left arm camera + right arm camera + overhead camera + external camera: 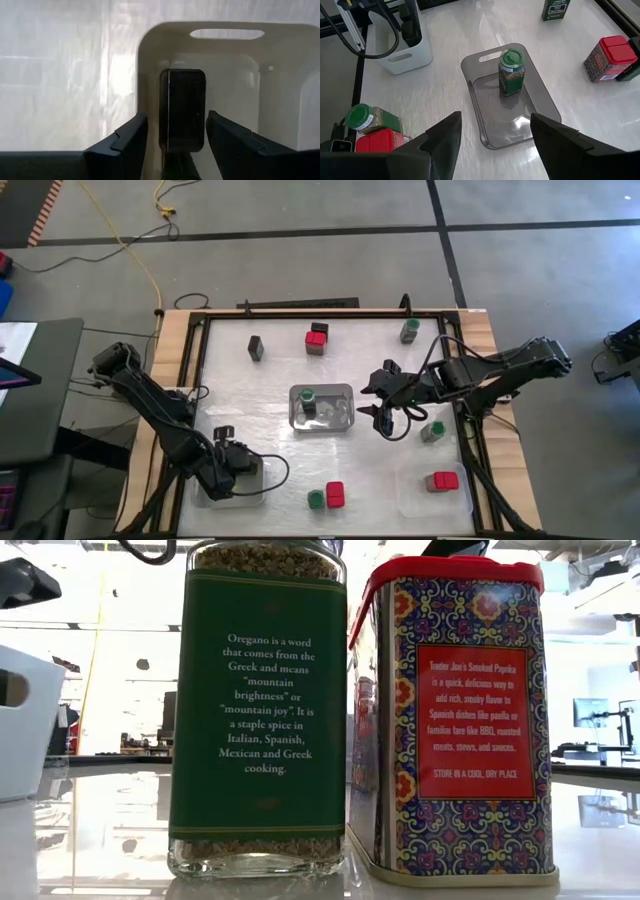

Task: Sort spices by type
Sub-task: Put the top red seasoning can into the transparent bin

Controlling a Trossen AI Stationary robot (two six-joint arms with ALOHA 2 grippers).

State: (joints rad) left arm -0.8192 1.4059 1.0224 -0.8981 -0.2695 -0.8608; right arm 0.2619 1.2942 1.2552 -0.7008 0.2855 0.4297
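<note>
Closest to the low camera stand a green-labelled oregano jar, whose text begins "Oregano is a word that comes from the Greek", and just beside it a red-lidded Trader Joe's Smoked Paprika tin marked "STORE IN A COOL, DRY PLACE"; no other view lets this writing be read. Only the left wrist view shows the left gripper with its fingers open above a dark rectangular spice container inside a white bin at the table's near left corner. Seen from above, the right gripper hovers empty with jaws apart beside the clear grey tray, where one green-lidded jar stands upright, while the other spices lie scattered around the table.
</note>
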